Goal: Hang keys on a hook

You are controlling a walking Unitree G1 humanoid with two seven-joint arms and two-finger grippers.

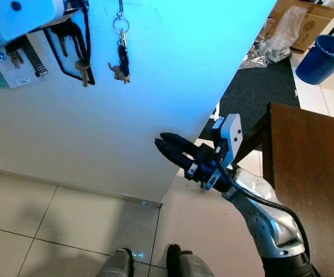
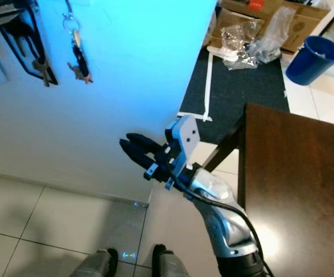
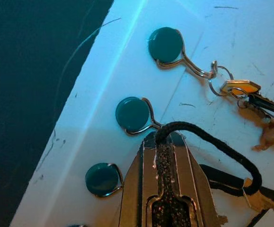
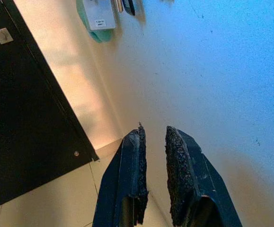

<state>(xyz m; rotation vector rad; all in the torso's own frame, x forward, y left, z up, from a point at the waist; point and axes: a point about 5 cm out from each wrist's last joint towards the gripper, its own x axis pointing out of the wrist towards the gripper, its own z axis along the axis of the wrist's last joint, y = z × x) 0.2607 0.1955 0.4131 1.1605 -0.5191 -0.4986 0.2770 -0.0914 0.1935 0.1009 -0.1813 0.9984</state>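
Against the white wall (image 1: pixel 172 75), my left gripper (image 3: pixel 165 189) is raised by the row of green-capped hooks (image 3: pixel 133 113), its fingers pressed on the black cord loop (image 3: pixel 207 139) whose brass key (image 3: pixel 262 202) dangles just beside them. The bunch looks light and floppy, so the cord seems the place to hold. The wrist view gives the hooks close up; the head view adds another key bunch (image 1: pixel 120 57) and my right gripper (image 1: pixel 172 149) lower down, fingers slightly parted, holding nothing.

A bunch of small metal keys (image 1: pixel 120 60) on a silver ring hangs from a round green wall hook (image 3: pixel 165 45).
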